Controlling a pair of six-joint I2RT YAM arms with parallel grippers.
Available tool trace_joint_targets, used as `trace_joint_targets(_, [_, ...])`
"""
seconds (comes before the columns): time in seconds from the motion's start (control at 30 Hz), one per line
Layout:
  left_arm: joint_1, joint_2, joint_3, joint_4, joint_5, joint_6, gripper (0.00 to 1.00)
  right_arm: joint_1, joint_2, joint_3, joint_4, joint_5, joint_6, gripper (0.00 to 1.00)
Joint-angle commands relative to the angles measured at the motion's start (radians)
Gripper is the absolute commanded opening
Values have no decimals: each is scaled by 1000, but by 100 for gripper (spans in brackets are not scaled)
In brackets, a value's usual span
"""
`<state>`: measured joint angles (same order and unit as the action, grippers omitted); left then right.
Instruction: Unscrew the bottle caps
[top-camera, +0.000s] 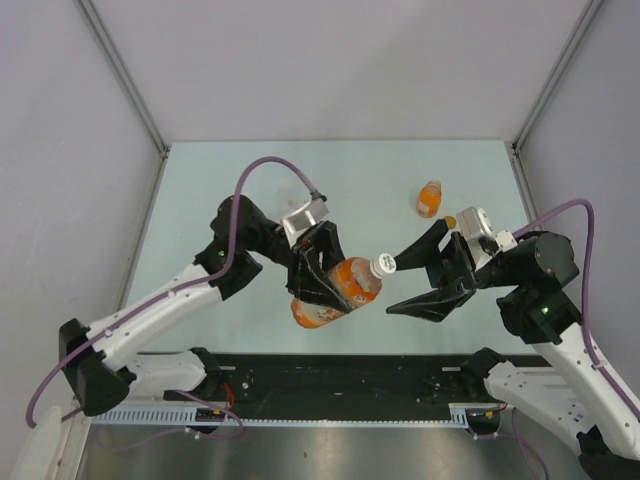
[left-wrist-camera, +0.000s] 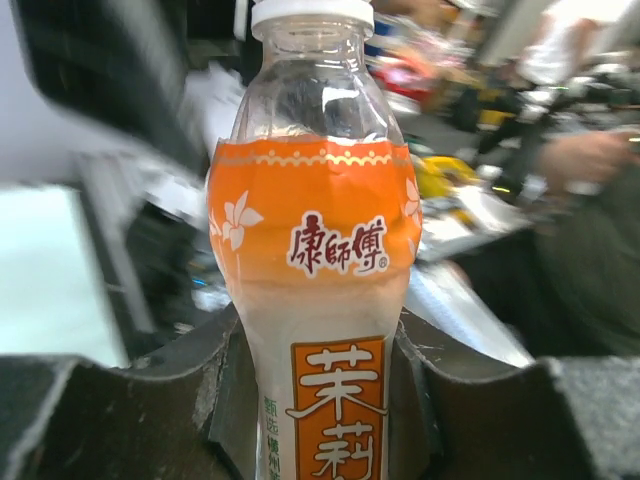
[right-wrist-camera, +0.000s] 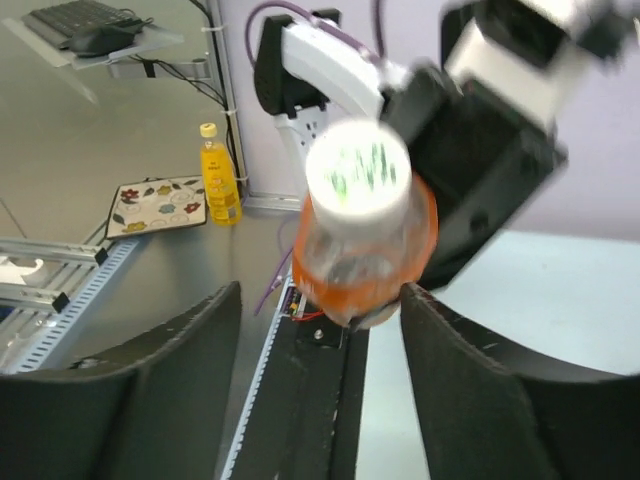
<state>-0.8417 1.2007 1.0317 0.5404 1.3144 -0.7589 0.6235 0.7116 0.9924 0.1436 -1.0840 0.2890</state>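
Left claw (top-camera: 322, 283) pinching orange-drink bottle (top-camera: 345, 285) near table (top-camera: 400, 170) front edge; right claw (top-camera: 393, 286) spread beside white cap (top-camera: 383, 264)

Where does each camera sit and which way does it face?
Top external: above and behind the bases, looking down at the table; both arms show, left gripper clamping the orange-drink bottle, right gripper open by its white cap.
Left wrist: looks along its own fingers, up the bottle toward the cap.
Right wrist: faces the cap end-on between its own open fingers; left arm behind.
Shared: all three show bottle and cap.
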Motion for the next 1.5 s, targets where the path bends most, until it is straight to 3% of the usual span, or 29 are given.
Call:
trace_joint_targets(0.0, [9,-84,87,-491,-227,500,0,-21,-1,51,-92,51,41,72])
trace_joint_targets(0.13, [7,-98,87,-592,-449,575,0,-22,-9,66,-96,180,61,79])
trace_joint_targets(0.27, [1,-115,76,-648,-719,609,0,-24,-26,69,-140,505,68,79])
trace_joint_targets(0.4, [-86,-153,41,-657,-1176,645,0,-21,-31,68,-187,755,162,77])
trace_joint_targets(0.77, [-235,-228,-76,-545,-1657,724,0,50,18,66,-185,1065,350,81])
trace_joint_targets(1.1, [-398,-207,-133,-410,-1892,886,0,156,126,69,-154,1161,424,84])
trace_joint_targets(1.47, [-424,-187,-140,-389,-1923,909,0,199,163,75,-118,1181,415,79])
